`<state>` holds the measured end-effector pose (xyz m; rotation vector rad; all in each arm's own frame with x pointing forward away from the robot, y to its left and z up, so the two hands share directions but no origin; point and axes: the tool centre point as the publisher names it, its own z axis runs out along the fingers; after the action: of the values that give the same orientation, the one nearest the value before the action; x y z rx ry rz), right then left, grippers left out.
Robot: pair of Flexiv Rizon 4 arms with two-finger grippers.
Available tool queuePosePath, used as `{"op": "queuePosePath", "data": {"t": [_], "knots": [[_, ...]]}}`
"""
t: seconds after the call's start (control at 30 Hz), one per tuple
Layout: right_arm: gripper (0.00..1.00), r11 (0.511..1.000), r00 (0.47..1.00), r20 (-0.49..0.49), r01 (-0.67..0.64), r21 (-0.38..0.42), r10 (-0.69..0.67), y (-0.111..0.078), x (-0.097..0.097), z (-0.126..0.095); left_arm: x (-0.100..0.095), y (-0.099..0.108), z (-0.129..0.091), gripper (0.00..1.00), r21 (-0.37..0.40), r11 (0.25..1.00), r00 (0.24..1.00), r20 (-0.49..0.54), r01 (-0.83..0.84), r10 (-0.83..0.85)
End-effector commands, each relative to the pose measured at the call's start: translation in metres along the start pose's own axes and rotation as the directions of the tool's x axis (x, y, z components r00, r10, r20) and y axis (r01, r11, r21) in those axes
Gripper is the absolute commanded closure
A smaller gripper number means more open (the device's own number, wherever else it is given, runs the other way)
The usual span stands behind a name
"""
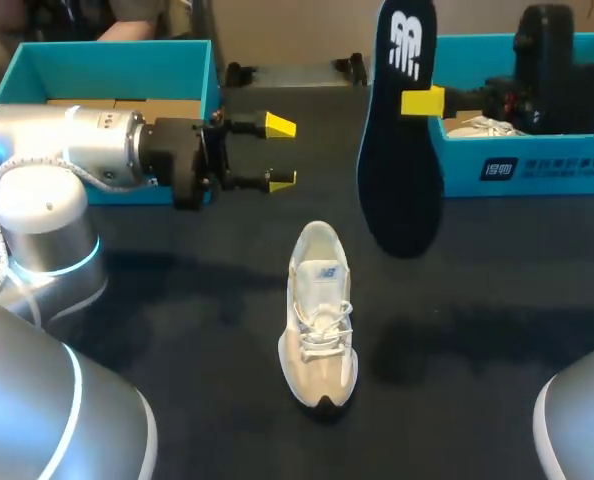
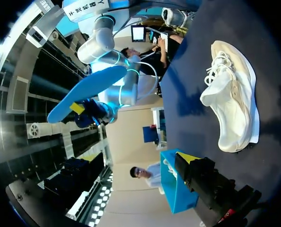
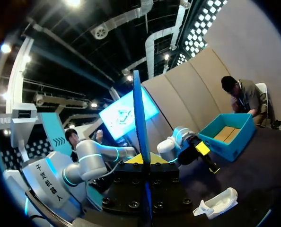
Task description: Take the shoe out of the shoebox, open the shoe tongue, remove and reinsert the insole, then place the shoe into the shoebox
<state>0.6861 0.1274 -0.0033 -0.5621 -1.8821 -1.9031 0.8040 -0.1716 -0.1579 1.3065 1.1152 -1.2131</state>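
Your right tool (image 1: 417,101) is clamped on the insole (image 1: 402,170), holding it on end, above and to the right of the shoe (image 1: 320,315). The shoe lies flat on the bench (image 1: 177,330). Your left tool (image 1: 280,152) hangs beyond the shoe, fingers apart. Feed the insole toe-first into the collar, and brace the shoe so it can't skid.

1. The shoe (image 1: 319,320): pale cloth upper, matt suede-like panels, woven laces.
2. The insole (image 1: 401,170): dark, smooth, matt face.
3. The left shoebox (image 1: 127,60) and right shoebox (image 1: 547,165): matt teal cardboard; left interior bare brown card.
4. The table (image 1: 177,330): dark matt cloth-like cover.
5. The left arm (image 1: 57,140): smooth glossy silver shell.
6. The left gripper (image 1: 280,152): matt black body, yellow plastic-looking tips.
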Motion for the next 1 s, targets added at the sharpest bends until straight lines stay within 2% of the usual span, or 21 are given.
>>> {"op": "queuePosePath", "data": {"t": [0.03, 0.43, 0.6, 0.63, 0.73, 0.77, 0.8, 1.0], "knots": [[1.0, 1.0, 0.999, -0.033, 0.0, -0.002, 0.0, 0.001, -0.017, 0.008, 0.001, 0.004, 0.002, 0.0, 0.01, 1.0, 1.0, 0.0, -0.002, 0.002], [1.0, 1.0, 0.999, -0.033, 0.0, -0.002, 0.0, 0.001, -0.017, 0.008, 0.001, 0.004, 0.002, 0.0, 0.01, 1.0, 1.0, 0.0, -0.002, 0.002], [1.0, 0.991, 0.989, -0.073, -0.123, 0.059, 0.127, 0.022, -0.06, 0.008, 0.001, 0.004, 0.002, 0.0, 0.01, 1.0, 1.0, 0.0, -0.002, 0.002], [1.0, 0.989, 0.99, -0.027, -0.138, 0.06, 0.14, 0.027, -0.072, 0.006, 0.001, 0.004, 0.002, 0.0, 0.01, 1.0, 1.0, 0.0, -0.002, 0.002], [1.0, 0.979, 0.979, -0.036, -0.197, 0.057, 0.199, 0.032, -0.098, 0.006, 0.001, 0.004, 0.002, 0.0, 0.01, 1.0, 1.0, 0.0, -0.002, 0.002], [1.0, 0.96, 0.958, -0.064, -0.277, 0.035, 0.278, 0.03, -0.115, 0.006, 0.001, 0.004, 0.002, 0.0, 0.01, 1.0, 1.0, 0.0, -0.002, 0.002], [1.0, 0.94, 0.936, -0.089, -0.341, 0.014, 0.34, 0.028, -0.123, 0.006, 0.001, 0.004, 0.002, 0.0, 0.01, 1.0, 1.0, 0.0, -0.002, 0.002], [1.0, 0.94, 0.936, -0.089, -0.341, 0.014, 0.34, 0.028, -0.123, 0.006, 0.001, 0.004, 0.002, 0.0, 0.01, 1.0, 1.0, 0.0, -0.002, 0.002]]}}
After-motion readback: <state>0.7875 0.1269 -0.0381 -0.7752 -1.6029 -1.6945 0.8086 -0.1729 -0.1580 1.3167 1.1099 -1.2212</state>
